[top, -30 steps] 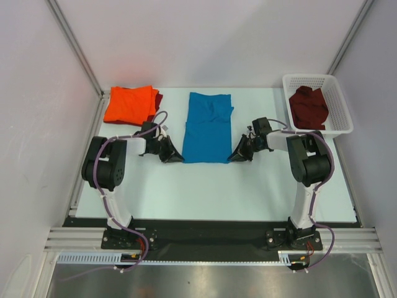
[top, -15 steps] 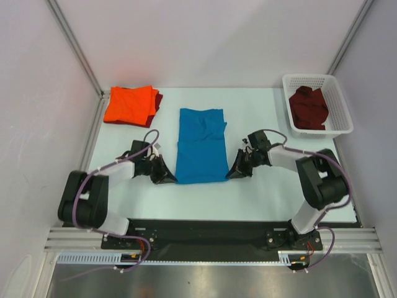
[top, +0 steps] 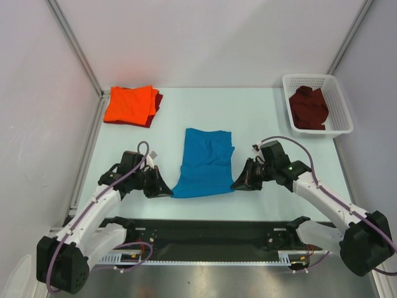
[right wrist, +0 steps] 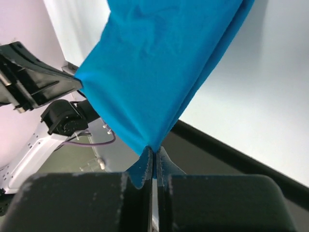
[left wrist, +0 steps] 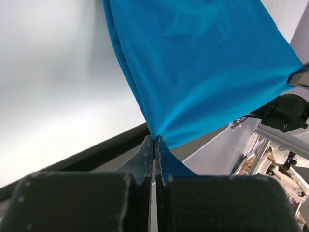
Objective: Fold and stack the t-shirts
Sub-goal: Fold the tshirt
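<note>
Blue t-shirt (top: 205,162) pulled toward your table (top: 260,118) near edge, left gripper (top: 167,190) and right gripper (top: 237,184) clenched on its near corners, hem seemingly lifted

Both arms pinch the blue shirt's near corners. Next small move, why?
Probably carry both corners toward the far hem, folding it in half: left fingers and right fingers are shut on the blue shirt, its far end on the table.

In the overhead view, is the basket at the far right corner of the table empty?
No, a dark red shirt lies bunched inside the white basket.
</note>
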`<action>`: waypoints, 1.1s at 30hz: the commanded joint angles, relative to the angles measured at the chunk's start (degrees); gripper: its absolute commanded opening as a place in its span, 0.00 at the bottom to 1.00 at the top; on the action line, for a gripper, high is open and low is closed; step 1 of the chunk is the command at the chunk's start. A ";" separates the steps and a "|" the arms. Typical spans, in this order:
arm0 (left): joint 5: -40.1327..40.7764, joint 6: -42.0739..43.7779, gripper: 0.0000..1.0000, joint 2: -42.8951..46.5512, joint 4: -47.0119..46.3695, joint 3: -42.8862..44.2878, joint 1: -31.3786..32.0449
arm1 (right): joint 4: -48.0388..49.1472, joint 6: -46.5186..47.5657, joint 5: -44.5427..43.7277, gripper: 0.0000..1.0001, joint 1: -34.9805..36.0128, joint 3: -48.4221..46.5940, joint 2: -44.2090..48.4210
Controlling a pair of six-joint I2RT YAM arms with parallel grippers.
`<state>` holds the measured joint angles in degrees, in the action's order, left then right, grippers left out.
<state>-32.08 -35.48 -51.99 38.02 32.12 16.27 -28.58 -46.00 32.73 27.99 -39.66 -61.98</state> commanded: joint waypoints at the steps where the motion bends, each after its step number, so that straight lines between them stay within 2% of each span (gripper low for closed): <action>1: 4.82 1.55 0.00 -0.30 5.66 4.61 0.08 | -5.43 -0.68 -2.14 0.00 -0.04 -3.30 -2.43; 4: 7.54 4.00 0.00 -3.90 5.31 11.72 0.08 | -8.41 3.54 -4.42 0.00 -0.91 -10.51 -9.36; 5: 8.60 4.80 0.00 -7.91 5.22 16.00 -0.01 | -8.68 4.85 -4.69 0.00 -1.44 -12.35 -10.87; 7: 8.26 6.64 0.00 -12.50 4.35 22.33 -0.10 | -8.95 6.00 -4.26 0.00 -3.89 -17.45 -14.12; 11: 6.86 9.46 0.01 -27.76 2.85 32.53 -0.80 | -9.74 10.13 -3.38 0.00 -8.28 -26.07 -24.38; 15: 6.06 11.75 0.00 -39.11 4.60 43.71 -1.24 | -12.29 14.88 -1.88 0.00 -11.11 -35.64 -33.98; 22: 4.65 13.16 0.00 -53.72 7.50 62.07 -2.56 | -14.75 16.55 0.75 0.00 -12.69 -49.71 -46.56; 25: 5.53 12.90 0.00 -55.85 8.04 66.57 -2.82 | -14.67 15.94 1.02 0.00 -12.78 -53.50 -48.67; 33: 3.69 11.67 0.00 -63.06 4.70 69.31 -3.53 | -14.23 14.45 0.76 0.00 -13.31 -59.04 -55.53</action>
<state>-26.92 -23.94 -112.16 44.80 99.44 13.19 -42.30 -31.29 32.40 15.11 -96.29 -114.91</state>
